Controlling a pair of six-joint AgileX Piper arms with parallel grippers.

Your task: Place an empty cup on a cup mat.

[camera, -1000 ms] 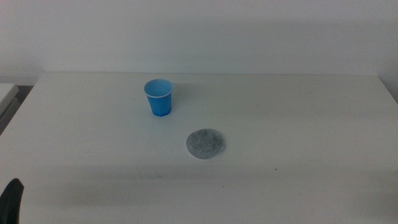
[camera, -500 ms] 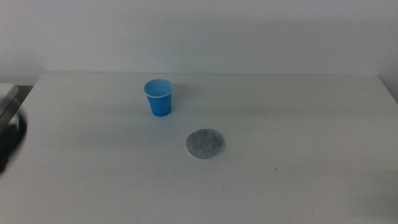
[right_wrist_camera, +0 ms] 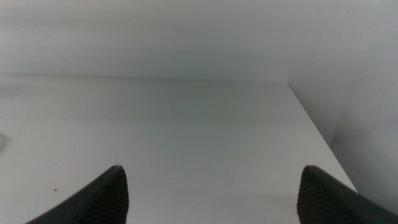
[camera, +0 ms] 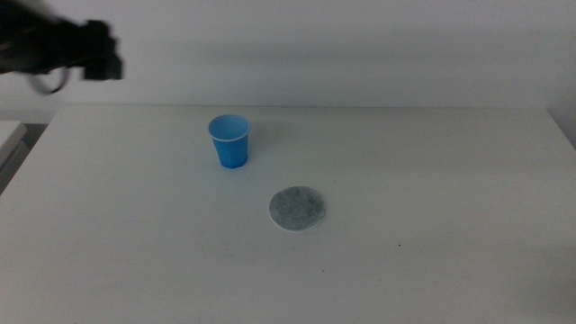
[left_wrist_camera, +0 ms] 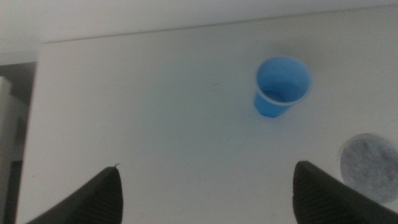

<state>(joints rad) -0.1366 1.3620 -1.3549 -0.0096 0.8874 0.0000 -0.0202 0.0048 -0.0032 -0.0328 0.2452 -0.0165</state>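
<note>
The small blue cup (camera: 230, 140) stands upright and empty on the white table, left of centre. The grey speckled cup mat (camera: 298, 208) lies flat nearer the front, to the right of the cup and apart from it. My left arm (camera: 63, 49) is raised high at the upper left, well above and left of the cup. In the left wrist view my left gripper (left_wrist_camera: 208, 186) is open and empty, with the cup (left_wrist_camera: 282, 86) and part of the mat (left_wrist_camera: 372, 165) beyond it. My right gripper (right_wrist_camera: 211, 186) is open and empty, out of the middle view.
The white table (camera: 432, 180) ends at a pale wall behind. Its left edge (left_wrist_camera: 34, 124) shows in the left wrist view, its right edge (right_wrist_camera: 317, 137) in the right wrist view.
My left arm has risen from the bottom left corner up along the left side to the upper left. The cup and the mat have not moved.
</note>
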